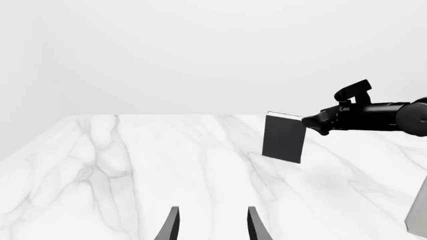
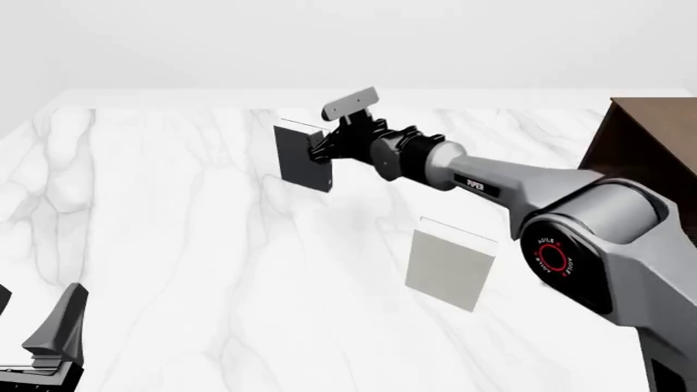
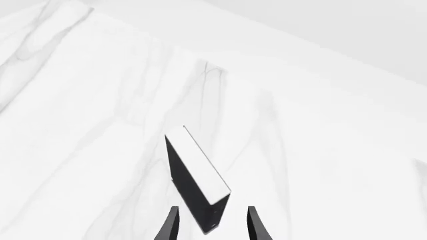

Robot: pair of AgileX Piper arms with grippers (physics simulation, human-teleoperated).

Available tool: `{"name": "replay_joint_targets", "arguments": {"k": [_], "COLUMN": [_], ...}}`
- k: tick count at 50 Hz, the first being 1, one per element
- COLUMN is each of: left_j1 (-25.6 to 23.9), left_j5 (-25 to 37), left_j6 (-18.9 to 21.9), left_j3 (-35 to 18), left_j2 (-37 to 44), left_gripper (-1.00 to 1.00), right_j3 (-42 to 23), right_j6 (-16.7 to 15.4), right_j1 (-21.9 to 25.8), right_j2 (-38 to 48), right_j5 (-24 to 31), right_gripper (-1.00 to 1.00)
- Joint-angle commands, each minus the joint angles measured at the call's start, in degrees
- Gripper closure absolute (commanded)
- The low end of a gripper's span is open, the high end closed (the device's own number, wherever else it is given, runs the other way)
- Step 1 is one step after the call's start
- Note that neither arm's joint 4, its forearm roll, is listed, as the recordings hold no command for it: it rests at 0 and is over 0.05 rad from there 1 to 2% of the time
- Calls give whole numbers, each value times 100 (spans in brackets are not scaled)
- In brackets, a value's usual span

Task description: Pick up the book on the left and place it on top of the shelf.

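Note:
The black book [image 2: 300,155] with white page edges stands upright on the marble table, left of centre; it also shows in the left wrist view [image 1: 283,137]. My right gripper [image 2: 319,149] reaches across to its upper right edge. In the right wrist view the book [image 3: 197,185] sits between the fingertips [image 3: 172,225], which stand wider than its thickness, so the right gripper [image 3: 212,227] is open around it. My left gripper [image 1: 210,227] is open and empty near the front left corner [image 2: 55,335]. The dark brown shelf [image 2: 648,151] is at the far right edge.
A light grey book [image 2: 449,269] stands upright right of centre, under the right arm's forearm [image 2: 512,184]; its edge shows in the left wrist view [image 1: 418,215]. White marble table [image 2: 163,245] spreads to the left.

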Motion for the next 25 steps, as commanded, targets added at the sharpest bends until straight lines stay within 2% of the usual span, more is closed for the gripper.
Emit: {"name": "replay_joint_targets", "arguments": {"k": [1, 25], "left_j1": [0, 0], "left_j5": [0, 0], "left_j6": [0, 0], "left_j3": [0, 0], "left_j2": [0, 0], "left_gripper": [-100, -100], "right_j3": [-156, -693], "right_j6": [47, 100], "right_j1": [20, 16], "right_j2": [192, 664], "right_j5": [23, 154], "right_gripper": [-100, -100]}}
